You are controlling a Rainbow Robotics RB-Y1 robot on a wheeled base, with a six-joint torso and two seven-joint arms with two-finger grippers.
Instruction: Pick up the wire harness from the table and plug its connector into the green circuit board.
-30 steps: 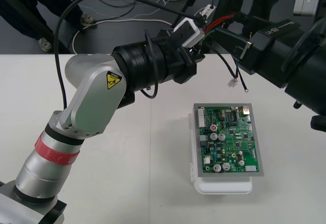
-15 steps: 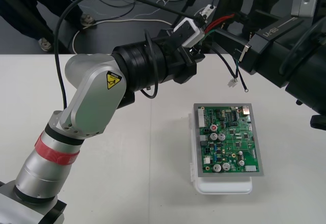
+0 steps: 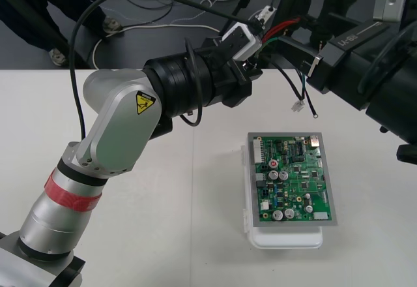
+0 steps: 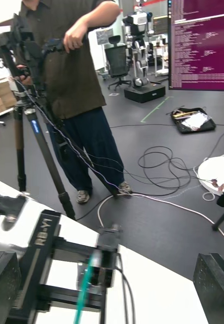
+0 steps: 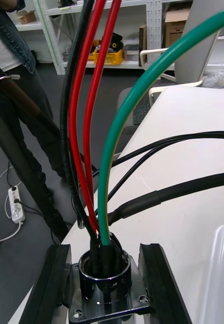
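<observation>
Left to right: my left gripper, raised over the far side of the table, is clamped on the wire harness at its round metal socket. The red and green wires run toward my right gripper, whose fingers stand wide apart. Pickup looks done; plugging is left, since the small pale connector dangles apart from the green circuit board. Whether my right fingertips touch the wires is hard to make out.

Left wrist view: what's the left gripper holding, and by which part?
The wire harness, gripped by its round metal socket between the left gripper's black fingers.
</observation>
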